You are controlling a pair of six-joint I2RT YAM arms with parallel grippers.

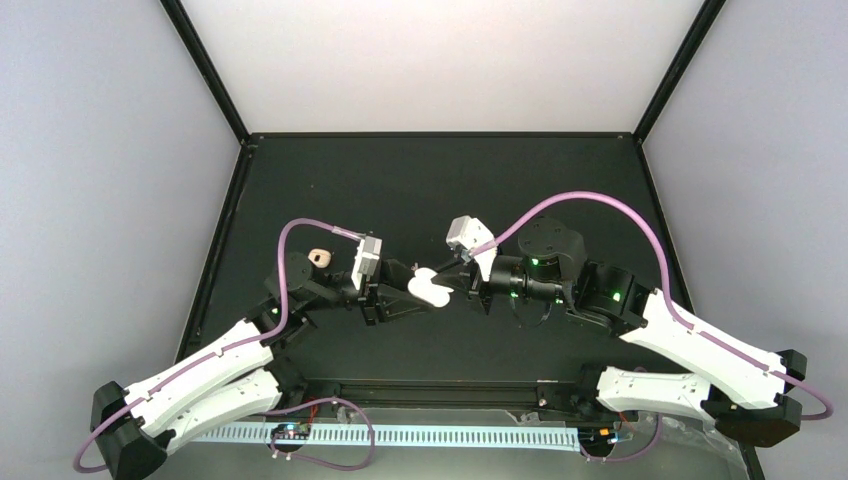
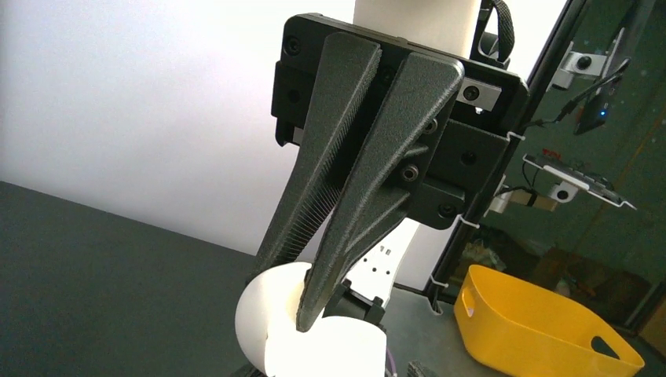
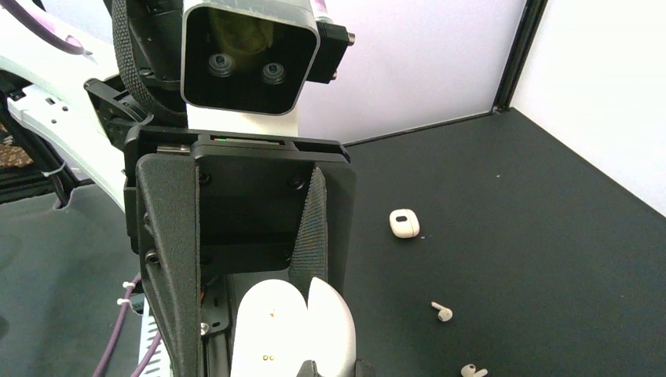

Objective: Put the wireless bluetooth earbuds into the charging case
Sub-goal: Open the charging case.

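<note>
Left wrist view: right gripper (image 2: 292, 308) pinches the white charging case (image 2: 257, 323) by a thin wall. Left gripper (image 3: 250, 314) stands spread either side of that case. A white earbud (image 3: 444, 312) and a second earbud (image 3: 471, 371) lie on the black table (image 3: 565, 236).

You have a black table (image 1: 420, 190) boxed in by white walls (image 1: 440, 60), a slotted strip (image 1: 440, 437) at its near edge, and a yellow bin (image 2: 534, 330) outside.
</note>
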